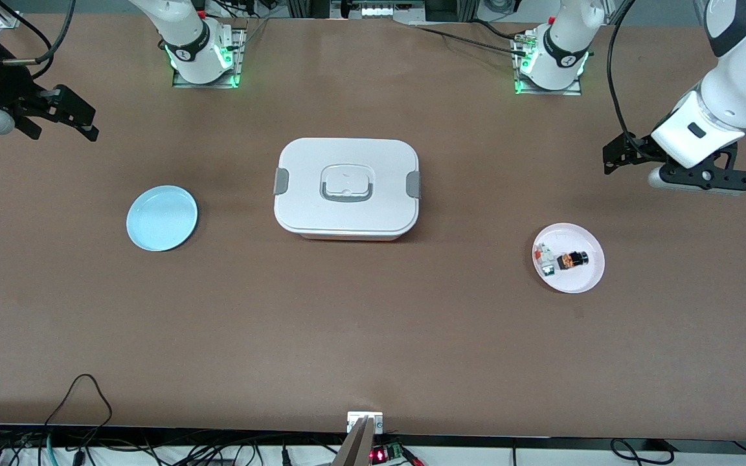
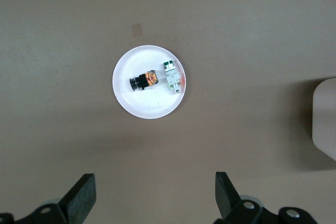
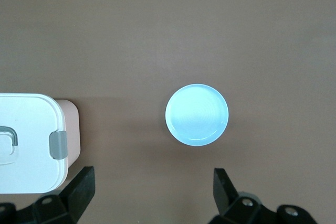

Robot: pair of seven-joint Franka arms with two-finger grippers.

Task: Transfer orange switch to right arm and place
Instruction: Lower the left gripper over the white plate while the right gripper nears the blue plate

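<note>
The orange switch [image 1: 572,260], a tiny black block with an orange end, lies on a small pale plate [image 1: 585,279] toward the left arm's end of the table. It also shows in the left wrist view [image 2: 144,81], on that plate [image 2: 152,109]. My left gripper [image 1: 614,158] is open and empty over bare table short of the plate; its jaws [image 2: 154,182] stand wide apart. My right gripper [image 1: 86,123] is open and empty over bare table at the right arm's end, with its jaws [image 3: 153,177] wide apart too.
Small white, red and green pieces [image 1: 546,259] lie beside the switch on the same plate [image 2: 173,77]. A light blue plate [image 1: 162,217] [image 3: 197,114] sits toward the right arm's end. A closed white lidded box [image 1: 347,188] [image 3: 26,140] stands mid-table.
</note>
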